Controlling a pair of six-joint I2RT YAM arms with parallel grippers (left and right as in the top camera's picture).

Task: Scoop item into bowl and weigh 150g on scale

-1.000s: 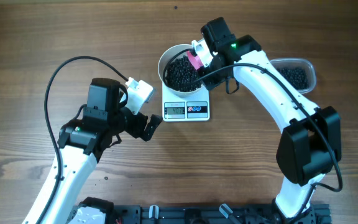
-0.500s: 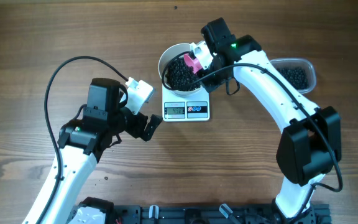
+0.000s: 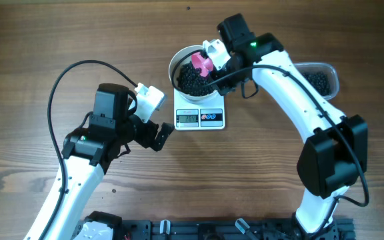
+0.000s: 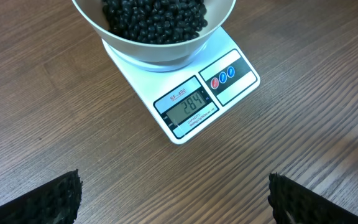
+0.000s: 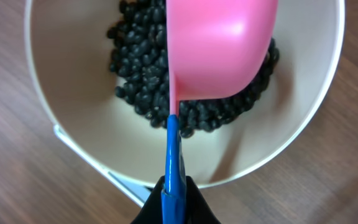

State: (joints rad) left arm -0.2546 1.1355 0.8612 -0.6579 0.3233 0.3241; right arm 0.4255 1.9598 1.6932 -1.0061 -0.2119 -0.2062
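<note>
- The bowl [image 3: 179, 60] is seated on the scale [image 3: 200, 118] and is filled about halfway with the item [image 3: 191, 81], a heap of small round black beads.
- A second lot of the same beads is held in a clear plastic tub [image 3: 330, 70], set on the counter [image 3: 45, 40] to the right of the scale, behind the right arm.
- The beads are seen as glossy and tightly packed, piled towards one side of the bowl.
- 284 is shown on the scale's display [image 4: 188, 107].
- A pink scoop [image 5: 219, 50] is held tipped on its side over the beads; its blue handle [image 5: 173, 155] is pinched by the right claw [image 5: 174, 193].
- The left claw [image 4: 173, 199] is spread wide and holds nothing; it is kept above the counter, near the scale's front.
</note>
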